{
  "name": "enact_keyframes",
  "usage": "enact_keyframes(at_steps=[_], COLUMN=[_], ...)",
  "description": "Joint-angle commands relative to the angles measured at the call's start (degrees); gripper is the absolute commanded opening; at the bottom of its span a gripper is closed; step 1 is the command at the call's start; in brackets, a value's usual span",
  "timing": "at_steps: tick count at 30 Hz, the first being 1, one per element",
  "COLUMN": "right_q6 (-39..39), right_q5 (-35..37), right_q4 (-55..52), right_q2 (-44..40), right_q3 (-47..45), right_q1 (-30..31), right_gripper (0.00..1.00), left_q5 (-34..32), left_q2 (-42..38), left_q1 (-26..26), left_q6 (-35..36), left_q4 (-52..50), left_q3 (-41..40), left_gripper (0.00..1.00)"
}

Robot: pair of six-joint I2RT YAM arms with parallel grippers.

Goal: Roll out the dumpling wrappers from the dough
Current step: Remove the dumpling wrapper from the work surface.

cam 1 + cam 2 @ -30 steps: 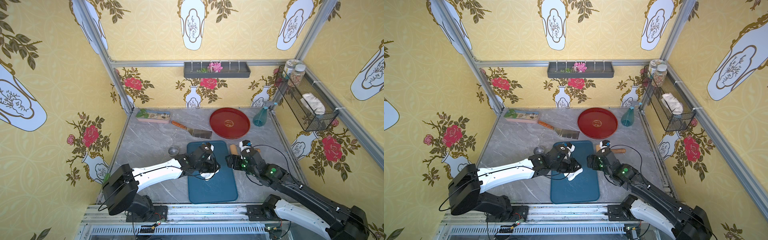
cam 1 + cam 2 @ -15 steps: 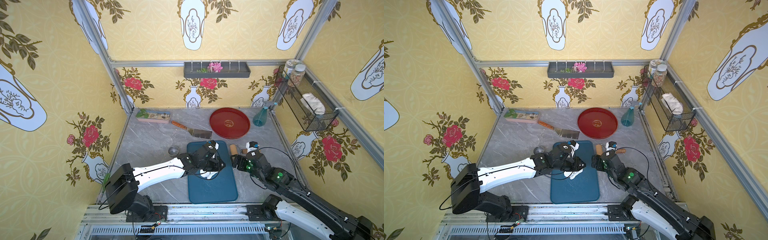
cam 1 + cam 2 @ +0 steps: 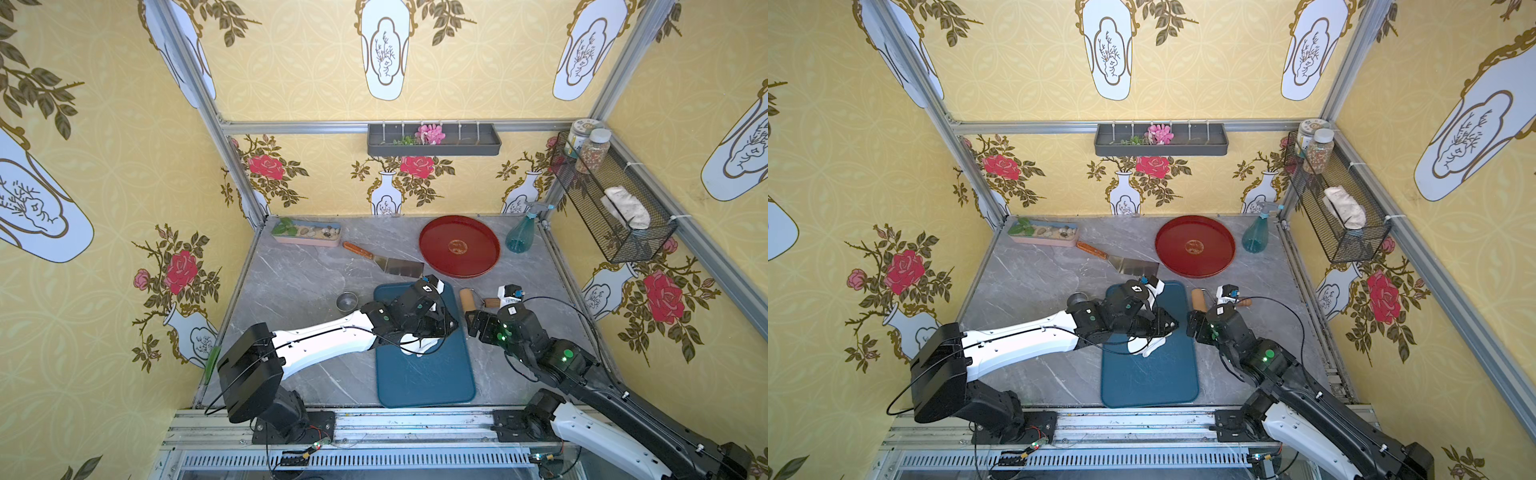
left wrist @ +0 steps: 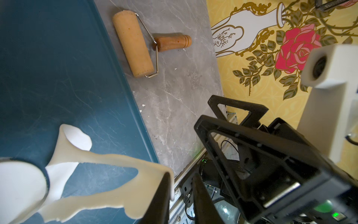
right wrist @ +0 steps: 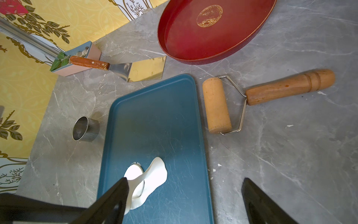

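A ragged white dough scrap (image 5: 155, 174) rises off the blue board (image 3: 424, 382) and hangs from my left gripper (image 4: 183, 176). The scrap's end (image 4: 108, 158) wraps over one fingertip. The jaws stand a narrow gap apart with nothing showing between them. One of the dumpling wrappers (image 5: 132, 172), a round white disc, lies flat on the board beside the scrap, also seen close up (image 4: 19, 186). My right gripper (image 5: 185, 180) hovers wide open and empty over the board's right edge, next to the left gripper (image 3: 444, 328). In a top view the scrap (image 3: 1148, 345) dangles under the left gripper.
A wooden roller (image 3: 467, 299) lies on the grey table right of the board. The steel ring cup (image 3: 347, 300) stands left of it. Behind are a metal scraper (image 3: 399, 266), a red round tray (image 3: 440, 232), a spray bottle (image 3: 521, 237) and a small planter box (image 3: 307, 232).
My left gripper has shifted slightly toward the right and rear with the scrap hanging from it. The right gripper has drifted a little to the right, still wide open.
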Motion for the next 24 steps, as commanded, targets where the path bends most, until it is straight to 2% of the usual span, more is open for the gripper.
enact_keyframes(at_steps=[1, 15, 24], right_q6=[-0.2, 0.1, -0.4], right_q5=[1.2, 1.5, 0.8], right_q4=[-0.1, -1.6, -2.1], right_q2=[-0.3, -3.4, -4.1], right_q3=[-0.2, -1.1, -1.1], right_q1=[-0.1, 0.0, -0.1], right_gripper=[0.92, 0.92, 0.92], left_q5=[0.0, -4.0, -4.4], left_q2=[1.0, 4.5, 5.6], left_q1=[0.0, 0.3, 2.5], left_q6=[0.9, 2.8, 3.6], left_q4=[1.5, -0.9, -1.3], left_q3=[1.2, 7.3, 9.4], left_gripper=[0.24, 0.25, 0.25])
